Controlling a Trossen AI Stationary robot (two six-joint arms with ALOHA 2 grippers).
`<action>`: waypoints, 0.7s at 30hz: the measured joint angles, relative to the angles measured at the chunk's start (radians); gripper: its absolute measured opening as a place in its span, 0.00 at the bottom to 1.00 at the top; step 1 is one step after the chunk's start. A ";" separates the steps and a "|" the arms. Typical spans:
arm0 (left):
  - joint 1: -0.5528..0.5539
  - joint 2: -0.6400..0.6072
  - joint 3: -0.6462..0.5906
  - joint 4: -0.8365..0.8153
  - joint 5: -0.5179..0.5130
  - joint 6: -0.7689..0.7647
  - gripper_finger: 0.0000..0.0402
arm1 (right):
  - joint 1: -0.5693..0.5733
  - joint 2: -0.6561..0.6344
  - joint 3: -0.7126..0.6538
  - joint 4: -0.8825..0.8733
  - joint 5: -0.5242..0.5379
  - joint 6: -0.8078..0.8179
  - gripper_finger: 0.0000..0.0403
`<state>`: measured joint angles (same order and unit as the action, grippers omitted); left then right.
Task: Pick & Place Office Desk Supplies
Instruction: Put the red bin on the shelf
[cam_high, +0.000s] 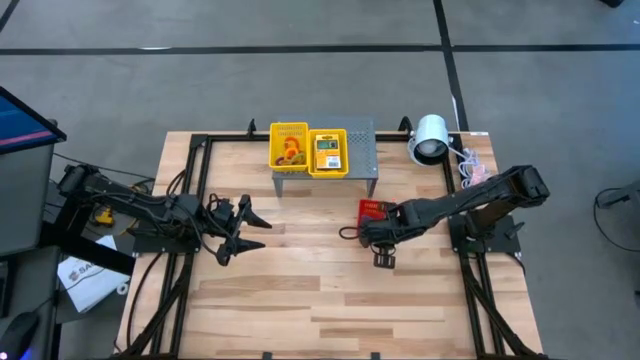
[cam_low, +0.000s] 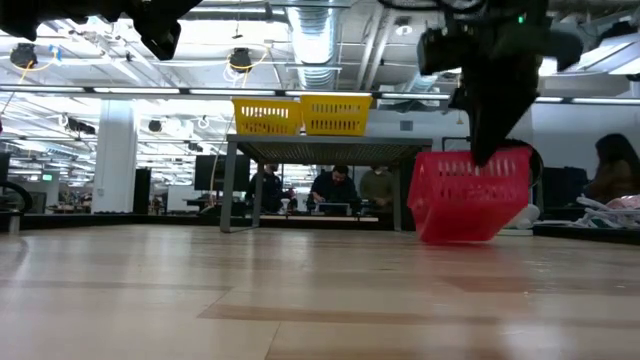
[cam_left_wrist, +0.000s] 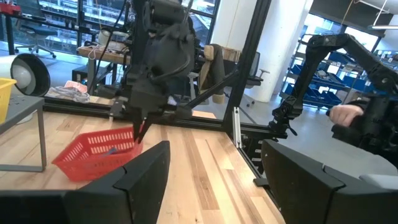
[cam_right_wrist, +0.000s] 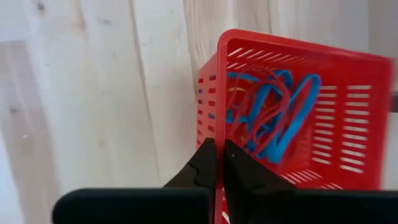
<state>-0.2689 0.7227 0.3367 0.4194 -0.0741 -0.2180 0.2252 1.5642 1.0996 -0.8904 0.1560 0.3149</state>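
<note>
Overhead, right tool (cam_right_wrist: 216, 163) pinching tilted red basket (cam_right_wrist: 348, 62) rim

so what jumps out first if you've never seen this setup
The red basket stands out: tilted, one side off the table's right half, its rim pinched by the shut right gripper, with blue bands inside. Behind it, two yellow baskets sit side by side on a grey metal stand at the table's far edge. The left gripper waits open over the left side.
</note>
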 joint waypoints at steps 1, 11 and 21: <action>0.000 0.000 0.000 0.000 0.000 0.000 0.62 | 0.005 0.000 0.015 -0.016 0.000 0.000 0.00; 0.000 0.000 0.000 0.000 0.000 0.000 0.62 | 0.051 0.000 0.167 -0.183 0.038 0.034 0.00; 0.000 0.000 0.000 -0.001 0.000 0.000 0.62 | 0.112 0.000 0.314 -0.361 0.133 0.100 0.00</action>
<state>-0.2691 0.7227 0.3367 0.4188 -0.0742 -0.2180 0.3373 1.5645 1.4139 -1.2519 0.2890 0.4150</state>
